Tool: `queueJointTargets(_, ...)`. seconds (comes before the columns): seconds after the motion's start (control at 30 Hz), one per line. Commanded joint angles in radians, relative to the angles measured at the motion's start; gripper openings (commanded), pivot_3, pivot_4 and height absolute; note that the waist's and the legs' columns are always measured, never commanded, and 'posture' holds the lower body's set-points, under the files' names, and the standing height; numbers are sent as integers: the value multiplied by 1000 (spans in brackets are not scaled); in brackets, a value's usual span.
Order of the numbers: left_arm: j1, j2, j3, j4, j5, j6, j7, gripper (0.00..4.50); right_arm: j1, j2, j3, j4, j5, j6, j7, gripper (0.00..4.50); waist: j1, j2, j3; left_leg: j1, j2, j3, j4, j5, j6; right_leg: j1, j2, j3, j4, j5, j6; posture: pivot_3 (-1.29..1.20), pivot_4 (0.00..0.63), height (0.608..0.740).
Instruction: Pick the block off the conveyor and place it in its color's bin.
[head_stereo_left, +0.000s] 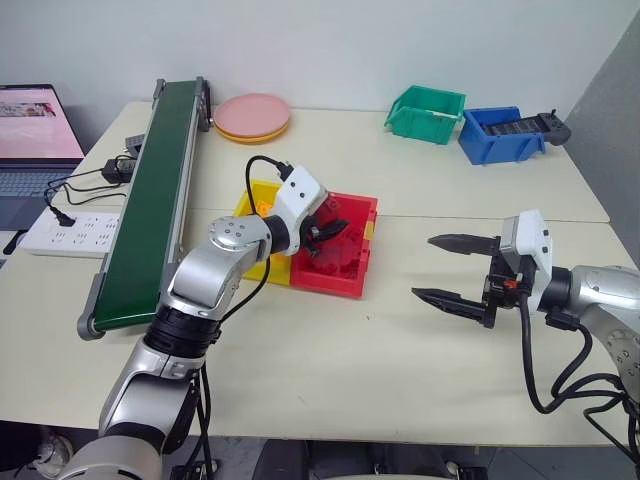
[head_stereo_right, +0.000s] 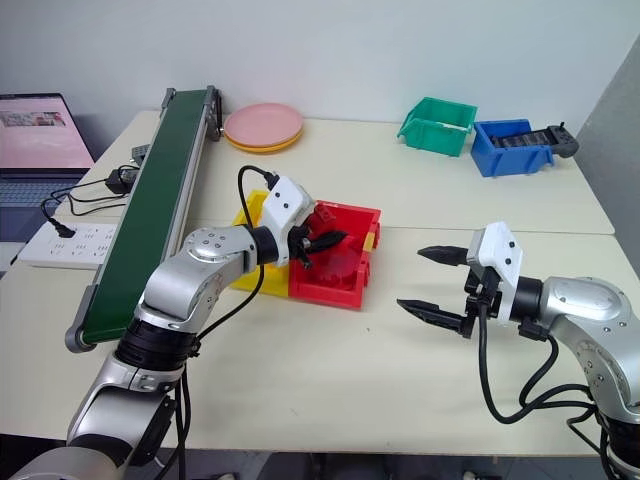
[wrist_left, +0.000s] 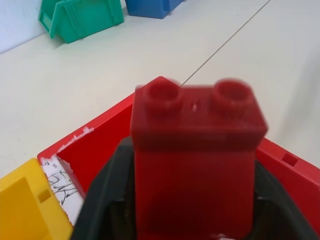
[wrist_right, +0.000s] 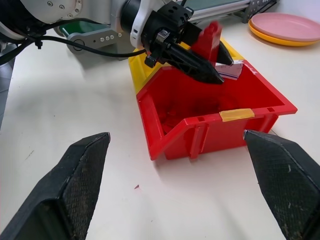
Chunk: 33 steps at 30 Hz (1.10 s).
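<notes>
Left claw (wrist_right: 200, 62): clasped the block (wrist_right: 209, 40) above the bin (wrist_right: 210, 125), centre frame, poised for release (grip looked loosening).
Right claw (head_stereo_left: 455, 268): spread wide, empty, lower right.

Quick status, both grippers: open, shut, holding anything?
Left gripper: over the red rectangular plastic bin, small red studded plastic toy brick between its fingers.
Right gripper: open, holding nothing.
</notes>
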Motion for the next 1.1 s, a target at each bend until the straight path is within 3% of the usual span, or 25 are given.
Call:
queueJointTargets(0.03, -8, -10, 40, -43, -21, 4, -25, 3118, 2, -13, -23, -30, 17, -9, -13, 4500, 0, 0, 0, 0, 0, 0, 0, 0, 0, 0, 0, 0, 0, 0, 0, 0, 150, 740)
queueJointTargets(0.27, -12, -17, 54, -56, -26, 24, -39, 4465, 2, -26, -9, -17, 14, -18, -5, 4500, 0, 0, 0, 0, 0, 0, 0, 0, 0, 0, 0, 0, 0, 0, 0, 0, 150, 740)
queueJointTargets(0.57, 55, 39, 120, -231, -47, 55, -32, 4465, -11, -22, 3, 10, -8, -51, 3, 4500, -2, 0, 0, 0, 0, 0, 1, 0, 0, 0, 0, 0, 0, 0, 0, 0, 150, 740)
queueJointTargets(0.8, 306, 122, 314, -446, -108, 92, 8, 4465, -48, 30, 48, 101, -94, -226, 32, 4500, -6, 0, 0, 1, 1, 0, 0, 0, 0, 0, 0, 0, 1, 0, 0, 0, 150, 740)
queueJointTargets(1.0, 585, 157, 621, -514, -101, 114, 102, 4465, -104, 32, 91, 213, -83, -264, 137, 4500, -5, 0, 0, 1, 1, 0, 0, 0, 0, 0, 0, 0, 0, 0, 0, 0, 150, 740)
queueJointTargets(1.1, 714, 143, 707, -560, -108, 112, 124, 4465, -142, 38, 111, 268, -83, -277, 178, 4500, -4, 0, 0, 2, 1, 0, -1, 0, 0, 0, 0, 0, 0, 0, 0, 0, 150, 740)
